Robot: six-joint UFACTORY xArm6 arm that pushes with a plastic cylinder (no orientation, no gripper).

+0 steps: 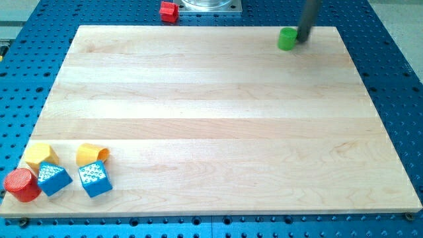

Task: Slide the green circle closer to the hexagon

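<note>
Near the view's top right, my tip [303, 39] meets the worktop just beside the green circle [287, 38], on that block's right side; the two look to be touching or nearly so. The dark rod rises from there and leaves the picture at the top edge. The arm carries no gripper, so there is nothing to be apart or together.

The green circle sits close to the worktop's far edge, well apart from every other block.

The worktop [211, 119] is a pale wooden board made of long planks that run from the view's left to its right. It lies on a blue metal base [390, 79] dotted with rows of small holes, which shows on all sides of the board. At the top centre, part of a grey metal mount [210, 6] is visible.

A small red block [169, 11] rests off the board, on the blue base, just left of that mount.

The remaining blocks cluster in the board's bottom left corner. A red cylinder [22, 184] stands furthest left. Above and to its right is a yellow hexagon [40, 156]. Touching both is a blue triangular block. A little further right, a second yellow block [92, 154], shape unclear, sits just behind a blue cube [95, 178].

Only bare wood lies between the green circle and this cluster.
</note>
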